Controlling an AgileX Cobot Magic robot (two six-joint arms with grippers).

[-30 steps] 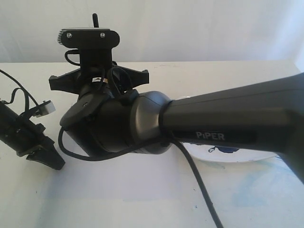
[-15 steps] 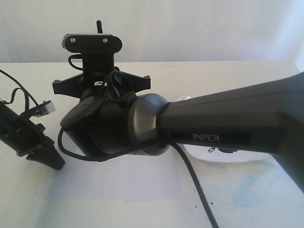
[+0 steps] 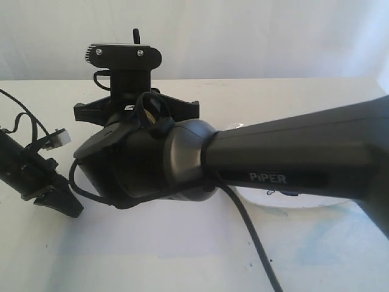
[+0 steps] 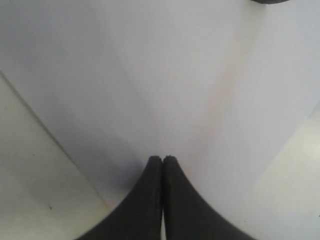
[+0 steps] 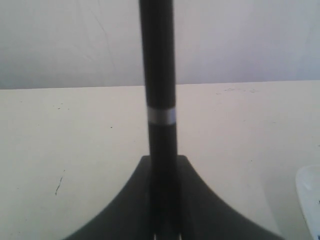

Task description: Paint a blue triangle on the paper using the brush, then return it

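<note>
Right gripper clamped on brush over table, right arm hiding much of plate and paper, left gripper pinched closed, empty, above paper.

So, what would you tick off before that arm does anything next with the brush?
1. Brush held by the right gripper: ok, its jaws are closed on the black handle.
2. Paint on the bristles: cannot tell, the tip is out of frame.
3. Left gripper out of the way: ok, it is shut and empty, and sits at the left side over the paper.
4. Paper lying flat: ok, where the left wrist view shows it.
5. Blue triangle painted: cannot tell, the right arm hides most of the sheet.
6. Plate of blue paint in place: ok, partly visible behind that arm.
</note>
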